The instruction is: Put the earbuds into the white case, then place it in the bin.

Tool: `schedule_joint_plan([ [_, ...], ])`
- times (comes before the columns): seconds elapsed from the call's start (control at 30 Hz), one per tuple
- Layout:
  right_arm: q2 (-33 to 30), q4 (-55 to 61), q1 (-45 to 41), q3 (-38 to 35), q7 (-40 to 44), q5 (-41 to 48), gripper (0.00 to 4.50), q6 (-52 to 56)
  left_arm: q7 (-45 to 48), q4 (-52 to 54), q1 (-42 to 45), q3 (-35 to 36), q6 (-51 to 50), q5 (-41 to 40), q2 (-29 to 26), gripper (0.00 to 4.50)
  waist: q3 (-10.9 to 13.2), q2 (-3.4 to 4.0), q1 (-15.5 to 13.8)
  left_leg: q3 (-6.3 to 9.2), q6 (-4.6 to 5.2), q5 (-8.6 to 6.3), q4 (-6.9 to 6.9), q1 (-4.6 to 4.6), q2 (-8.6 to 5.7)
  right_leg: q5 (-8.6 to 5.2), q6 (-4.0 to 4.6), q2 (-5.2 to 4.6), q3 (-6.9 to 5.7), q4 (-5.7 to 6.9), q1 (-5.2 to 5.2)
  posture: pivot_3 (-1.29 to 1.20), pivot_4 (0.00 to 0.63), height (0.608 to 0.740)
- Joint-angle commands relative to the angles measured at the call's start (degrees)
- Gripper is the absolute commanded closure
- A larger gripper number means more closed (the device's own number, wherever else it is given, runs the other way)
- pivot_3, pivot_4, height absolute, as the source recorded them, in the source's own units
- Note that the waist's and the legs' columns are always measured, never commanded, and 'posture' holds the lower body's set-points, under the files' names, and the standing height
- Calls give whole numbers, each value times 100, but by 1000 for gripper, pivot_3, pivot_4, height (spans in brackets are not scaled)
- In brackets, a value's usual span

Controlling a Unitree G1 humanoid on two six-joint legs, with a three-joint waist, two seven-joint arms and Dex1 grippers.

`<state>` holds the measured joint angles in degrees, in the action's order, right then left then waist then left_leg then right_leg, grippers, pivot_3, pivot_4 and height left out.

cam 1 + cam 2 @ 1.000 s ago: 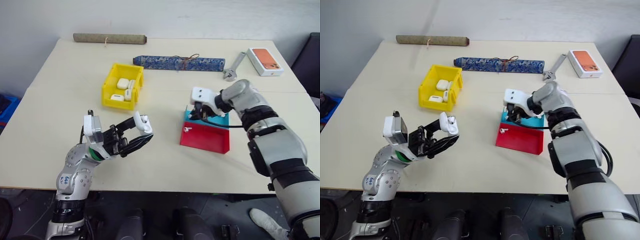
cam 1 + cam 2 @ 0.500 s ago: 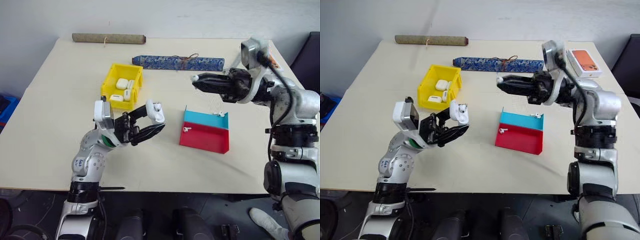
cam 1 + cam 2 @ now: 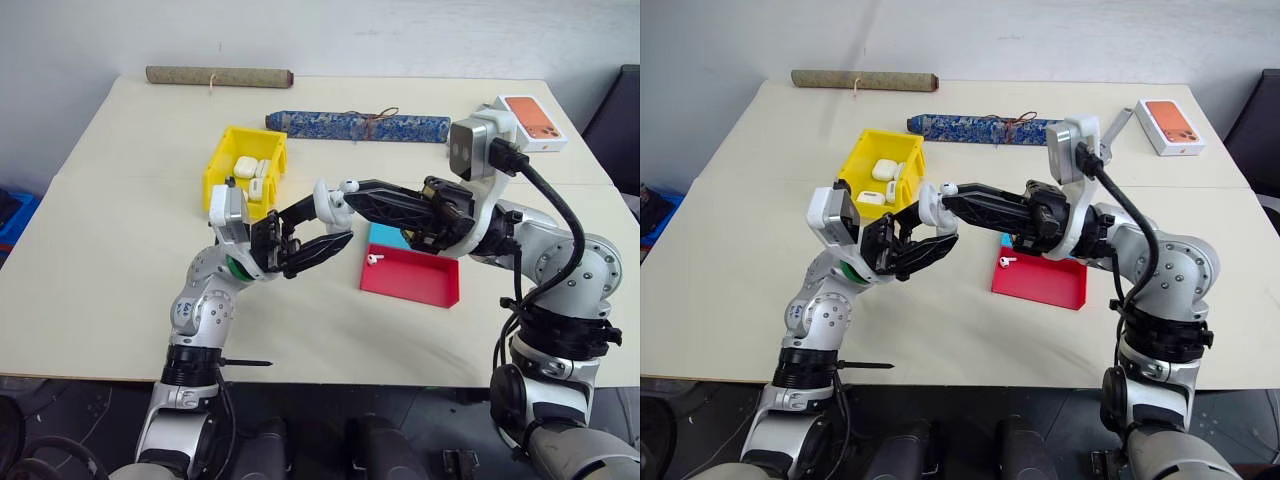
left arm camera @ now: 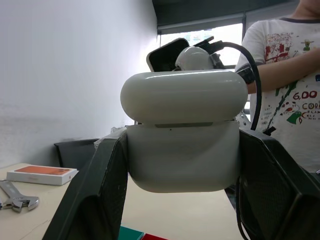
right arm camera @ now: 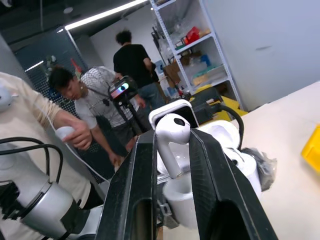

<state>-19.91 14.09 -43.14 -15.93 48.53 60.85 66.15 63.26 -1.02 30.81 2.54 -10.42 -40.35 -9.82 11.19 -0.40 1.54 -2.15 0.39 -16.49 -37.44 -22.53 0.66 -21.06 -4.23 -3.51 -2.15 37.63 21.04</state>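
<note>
My left gripper (image 3: 335,222) is shut on the white case (image 3: 326,203), holding it up over the table's middle; the left wrist view shows the case (image 4: 182,150) squeezed between both fingers. From the right, my right gripper (image 3: 346,188) reaches across and is shut on one earbud (image 3: 349,185), which hangs just above the case; in the right wrist view this earbud (image 5: 171,136) sits stem-down between the fingers. Another earbud (image 3: 374,258) lies in the red and blue tray. The yellow bin (image 3: 216,170) stands behind my left gripper with several white cases inside.
The red and blue tray (image 3: 412,282) lies under my right forearm. At the back lie a blue patterned roll (image 3: 350,125), a brown roll (image 3: 218,76), a wrench (image 3: 1118,128) and a white box with an orange phone picture (image 3: 532,122). People stand beyond the table in the wrist views.
My right gripper swung from the tray up and to the left with the earbud, ending over the case. My left gripper rose and moved right with the case.
</note>
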Motion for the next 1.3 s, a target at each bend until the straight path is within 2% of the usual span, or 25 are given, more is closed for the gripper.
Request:
schedule_joint_plan([
  [0.03,-90,196,68,103,-4,144,4007,-242,-33,145,47,19,81,-34,39,1694,0,0,-3,0,0,0,0,0,0,0,0,0,0,0,0,0,150,740],
  [0.47,-242,306,420,632,43,295,4007,-506,-208,172,19,16,223,26,149,1694,0,0,-6,0,2,0,2,-1,0,0,0,0,0,-4,-1,0,150,740],
  [0.83,-407,386,722,1205,110,-342,4007,-1237,-206,198,2,1,321,102,240,1694,0,-1,-7,0,3,-1,3,0,0,0,0,0,0,-12,0,0,150,740],
  [1.1,-460,315,714,1421,30,-432,4007,-1267,-248,234,-9,5,395,117,295,1694,1,-1,-8,1,3,-1,3,0,0,0,0,0,0,-17,-1,0,150,740],
  [1.3,-525,295,739,1366,71,-389,2095,-1322,-254,270,2,31,386,104,315,1694,1,-1,-6,1,3,-1,3,0,0,0,0,-1,-1,-19,-1,0,150,740],
])
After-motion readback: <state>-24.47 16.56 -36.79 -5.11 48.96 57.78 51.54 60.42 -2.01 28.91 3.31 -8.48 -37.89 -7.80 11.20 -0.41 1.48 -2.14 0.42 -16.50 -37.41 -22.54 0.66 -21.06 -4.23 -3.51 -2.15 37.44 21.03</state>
